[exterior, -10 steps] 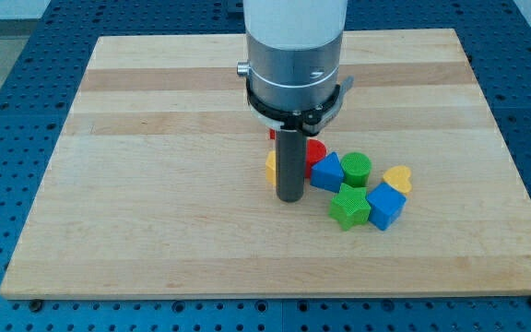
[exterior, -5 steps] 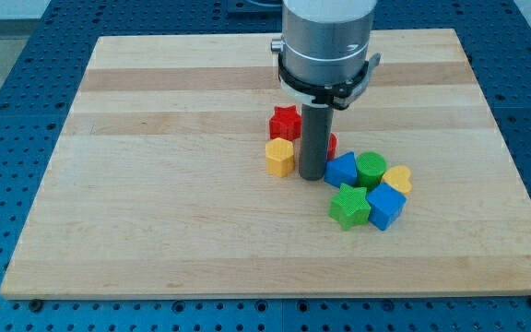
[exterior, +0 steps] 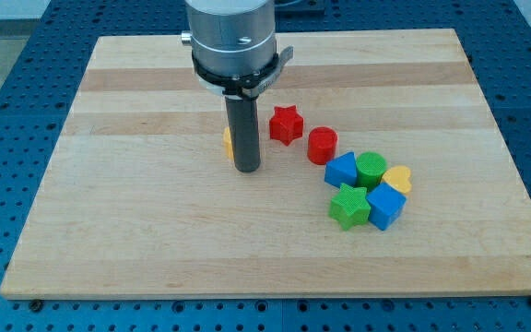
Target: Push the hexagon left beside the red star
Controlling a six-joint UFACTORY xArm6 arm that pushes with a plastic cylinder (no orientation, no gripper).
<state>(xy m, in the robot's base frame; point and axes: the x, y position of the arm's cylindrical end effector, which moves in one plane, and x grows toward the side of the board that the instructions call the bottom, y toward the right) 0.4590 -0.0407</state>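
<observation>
1 risk: my tip [exterior: 247, 169], a bare rod holding nothing, hides most of the yellow hexagon [exterior: 228, 141] left of the red star [exterior: 286, 124], so further pushing could overshoot.

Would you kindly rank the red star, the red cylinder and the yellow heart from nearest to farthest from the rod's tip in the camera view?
Measured from my tip:
1. Red star, just to the tip's right and slightly toward the view's top.
2. Red cylinder, further right, beyond the star.
3. Yellow heart, farthest, at the right edge of the block cluster.
</observation>
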